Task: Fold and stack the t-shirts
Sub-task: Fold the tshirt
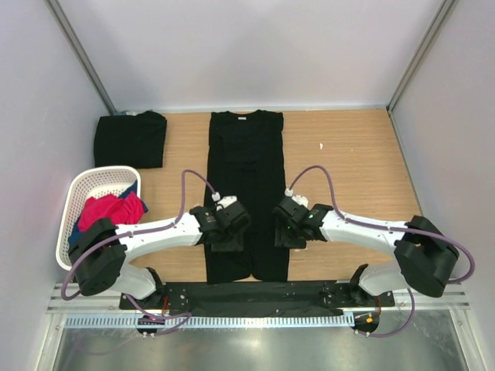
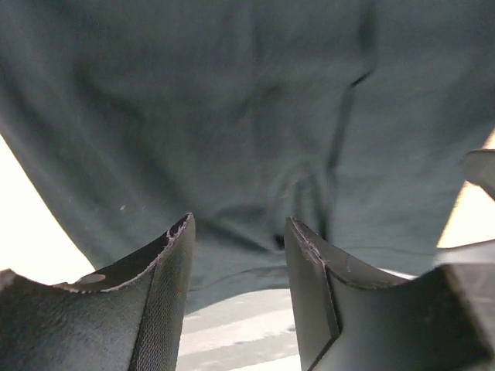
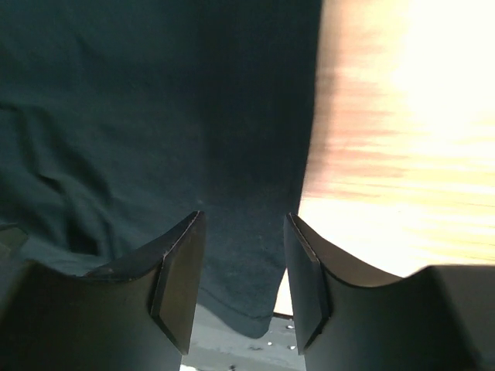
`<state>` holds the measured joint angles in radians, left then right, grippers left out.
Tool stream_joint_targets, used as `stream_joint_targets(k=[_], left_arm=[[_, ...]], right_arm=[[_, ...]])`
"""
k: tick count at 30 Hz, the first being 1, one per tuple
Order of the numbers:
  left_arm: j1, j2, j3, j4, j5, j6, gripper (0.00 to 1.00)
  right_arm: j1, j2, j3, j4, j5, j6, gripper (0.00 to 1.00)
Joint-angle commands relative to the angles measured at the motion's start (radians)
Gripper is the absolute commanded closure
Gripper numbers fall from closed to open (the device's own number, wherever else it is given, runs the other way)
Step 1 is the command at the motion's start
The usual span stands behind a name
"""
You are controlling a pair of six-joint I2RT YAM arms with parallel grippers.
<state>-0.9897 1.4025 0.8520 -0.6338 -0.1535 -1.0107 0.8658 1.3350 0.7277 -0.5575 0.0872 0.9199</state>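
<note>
Top view. Basket (image 1: 87, 179), white mesh, left side of the table (image 1: 348, 154); contents: red-pink garment (image 1: 112, 210), heaped, and blue garment (image 1: 136, 188) showing at the basket's right rim. Folded t-shirt (image 1: 130, 139), black, far left corner, beyond the basket and apart from it. Long t-shirt (image 1: 246, 170), black, laid flat as a narrow strip down the table's middle; collar far, hem near. Left gripper (image 1: 227, 236) over the strip's near left edge; right gripper (image 1: 291, 232) over its near right edge.

Left wrist view. Left gripper (image 2: 240, 232): jaws part-way apart, a clear gap between them, astride the near hem of the long t-shirt (image 2: 232, 116); cloth rumpled ahead of the tips; no clamp on it shows.

Right wrist view. Right gripper (image 3: 244, 224): jaws part-way apart, gap visible, astride the right edge of the long t-shirt (image 3: 116, 116); bare table (image 3: 387, 154) to the right; no clamp on the cloth shows.
</note>
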Motion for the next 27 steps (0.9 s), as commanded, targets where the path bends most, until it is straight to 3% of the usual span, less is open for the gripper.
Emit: stream_joint_targets(k=[1,10,19,27], left_arm=[[-0.050,0.012,-0.050,0.019,-0.081,-0.068,0.49],[-0.132,0.024,-0.119,0.006,-0.103,-0.118,0.50],[-0.155,0.013,-0.116,-0.024,-0.081,-0.066,0.50],[-0.216,0.029,-0.064,-0.102,-0.075,-0.023,0.48]], right_arm=[[0.070,0.041,0.042,0.027,0.080,0.033,0.50],[0.179,0.116,-0.010,-0.004,0.106,0.048,0.52],[0.185,0.032,-0.073,-0.051,0.077,0.063,0.53],[0.193,-0.005,-0.031,-0.154,0.075,0.057,0.53]])
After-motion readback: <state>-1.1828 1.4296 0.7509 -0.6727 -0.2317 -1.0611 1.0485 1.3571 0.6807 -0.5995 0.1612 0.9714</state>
